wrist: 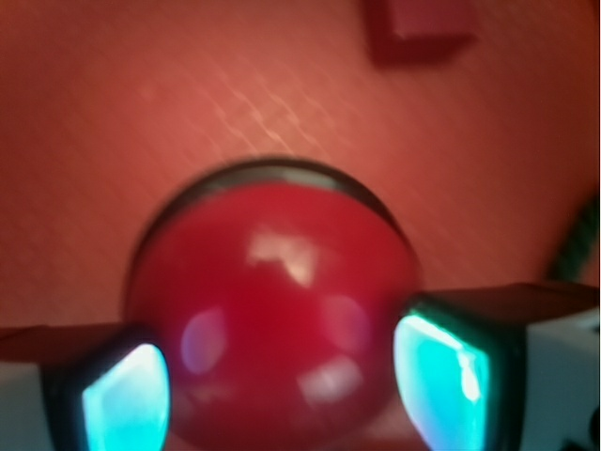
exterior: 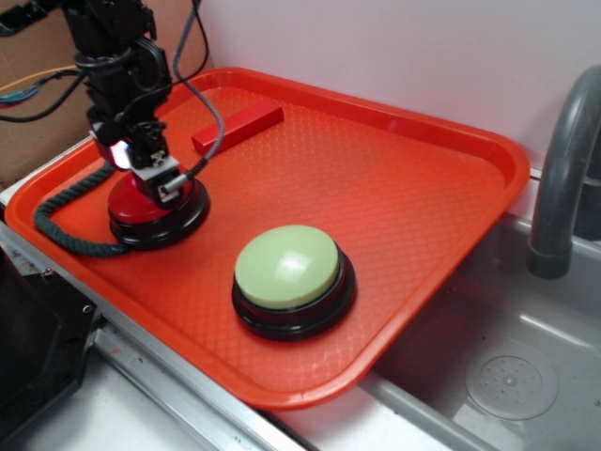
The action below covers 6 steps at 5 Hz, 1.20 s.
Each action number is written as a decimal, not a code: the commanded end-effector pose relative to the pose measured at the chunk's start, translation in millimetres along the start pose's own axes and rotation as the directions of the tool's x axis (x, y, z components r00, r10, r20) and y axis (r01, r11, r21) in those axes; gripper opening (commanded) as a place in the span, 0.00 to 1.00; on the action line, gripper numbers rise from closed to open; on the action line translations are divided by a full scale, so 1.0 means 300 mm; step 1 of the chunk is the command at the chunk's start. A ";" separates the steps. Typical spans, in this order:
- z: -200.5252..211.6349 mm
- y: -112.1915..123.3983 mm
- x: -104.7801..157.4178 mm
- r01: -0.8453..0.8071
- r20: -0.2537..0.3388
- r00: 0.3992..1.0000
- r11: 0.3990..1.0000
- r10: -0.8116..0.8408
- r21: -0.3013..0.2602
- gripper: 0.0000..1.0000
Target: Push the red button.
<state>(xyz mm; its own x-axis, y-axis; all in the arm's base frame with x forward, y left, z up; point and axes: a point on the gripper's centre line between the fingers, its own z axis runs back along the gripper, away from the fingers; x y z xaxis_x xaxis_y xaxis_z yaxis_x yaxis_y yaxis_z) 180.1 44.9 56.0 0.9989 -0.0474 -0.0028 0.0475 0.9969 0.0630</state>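
Note:
The red button (exterior: 130, 200), a glossy red dome on a black round base, sits at the left of the orange tray (exterior: 423, 188). My gripper (exterior: 143, 180) is directly on top of it and hides most of the dome. In the wrist view the red button (wrist: 272, 282) fills the lower middle, very close. My gripper (wrist: 282, 395) is open, with its two glowing cyan pads (wrist: 437, 376) standing either side of the dome's near half. I cannot tell whether the fingers touch the dome.
A larger pale green button (exterior: 286, 266) on a black base sits toward the tray's front middle. A flat red block (exterior: 238, 127) lies at the back. A dark green rope (exterior: 56, 225) curls by the tray's left rim. A sink (exterior: 507, 376) and grey faucet (exterior: 563, 169) are at the right.

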 end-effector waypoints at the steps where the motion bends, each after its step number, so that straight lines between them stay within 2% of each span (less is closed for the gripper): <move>1: 0.193 0.017 0.010 -0.018 0.049 0.999 1.000 0.017 0.024 1.00; 6: 0.303 0.053 -0.015 -0.098 0.042 0.995 0.995 0.096 0.037 1.00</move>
<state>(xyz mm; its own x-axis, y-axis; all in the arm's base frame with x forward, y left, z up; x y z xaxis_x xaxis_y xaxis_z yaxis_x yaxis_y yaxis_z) 168.5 50.4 136.0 0.9994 0.0329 -0.0054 -0.0323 0.9957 0.0863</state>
